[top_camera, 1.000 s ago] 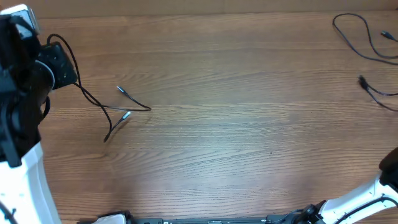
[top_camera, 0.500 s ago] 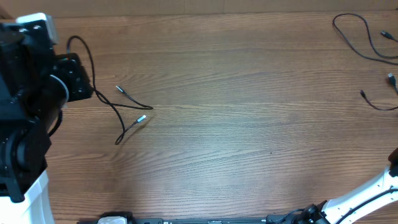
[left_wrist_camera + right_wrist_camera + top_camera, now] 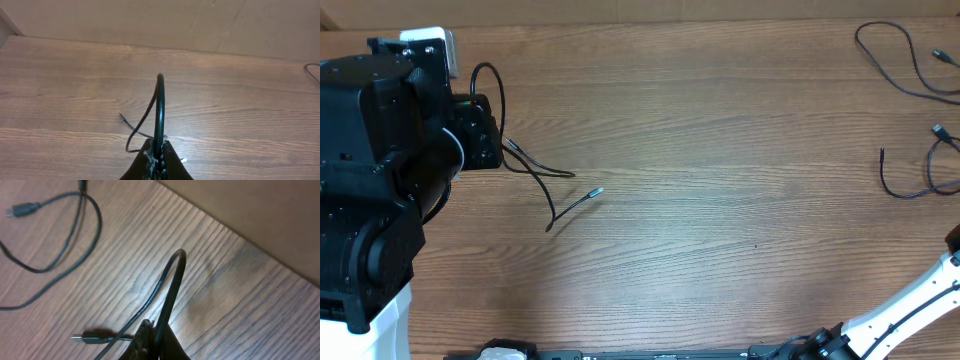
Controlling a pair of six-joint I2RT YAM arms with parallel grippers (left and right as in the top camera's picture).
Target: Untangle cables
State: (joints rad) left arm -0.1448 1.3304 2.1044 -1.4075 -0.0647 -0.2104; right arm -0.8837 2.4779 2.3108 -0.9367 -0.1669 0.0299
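My left gripper (image 3: 159, 152) is shut on a thin black cable (image 3: 159, 105), which arches up in a loop ahead of the jaws. In the overhead view that gripper (image 3: 492, 142) is at the left. Its cable (image 3: 535, 170) trails right across the wood and ends in a silvery plug tip (image 3: 595, 191). My right gripper (image 3: 156, 336) is shut on another black cable (image 3: 172, 280) that bends over in a loop. That cable's plug (image 3: 86, 339) lies on the table beside the jaws. The overhead view shows this cable (image 3: 905, 190) at the right edge; the right gripper itself is outside that view.
A further loose black cable (image 3: 892, 55) lies at the far right corner and also shows in the right wrist view (image 3: 75, 255). The bulky left arm (image 3: 370, 200) covers the table's left side. Part of the white right arm (image 3: 910, 305) crosses the near right corner.
The left arm has moved right, dragging its cable and plug tip to the right. The cable at the right edge has been pulled left and into a wider curve.
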